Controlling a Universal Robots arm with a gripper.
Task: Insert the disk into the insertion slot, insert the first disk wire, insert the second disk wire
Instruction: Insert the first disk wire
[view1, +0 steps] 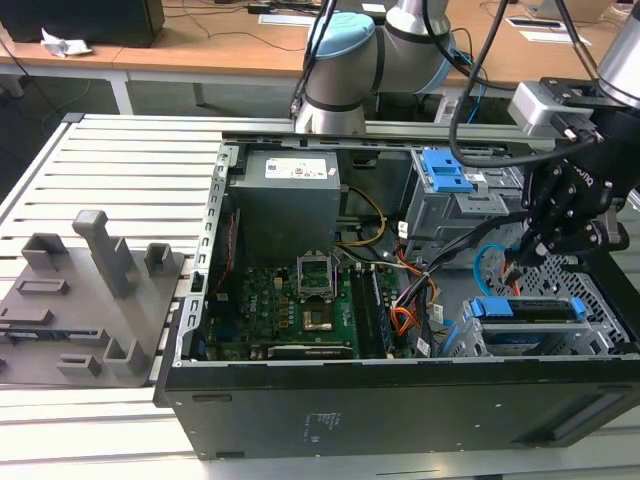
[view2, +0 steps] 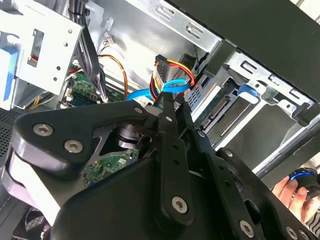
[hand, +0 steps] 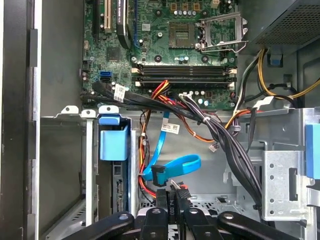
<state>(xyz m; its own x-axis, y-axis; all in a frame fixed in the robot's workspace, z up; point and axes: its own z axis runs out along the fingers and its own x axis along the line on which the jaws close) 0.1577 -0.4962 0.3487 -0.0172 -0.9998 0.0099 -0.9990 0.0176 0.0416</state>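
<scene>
At the near corner of the open computer case (view1: 400, 400), on the exterior view's right, we see the disk (view1: 525, 308), silver-grey in a bright blue carrier, seated in the insertion slot (view1: 602, 298) of perforated grey metal. Just beyond, the hand (view1: 520, 258) hovers, fingers nearly closed on a small dark plug (hand: 171, 209). The second disk wire (hand: 176, 166), a flat light-blue loop, lies beside its fingertips.

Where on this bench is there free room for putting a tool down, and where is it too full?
Free: the slatted table beyond the grey fixture plate, at the exterior view's left of the computer case. Crowded: around the end effector, among the wires.
</scene>
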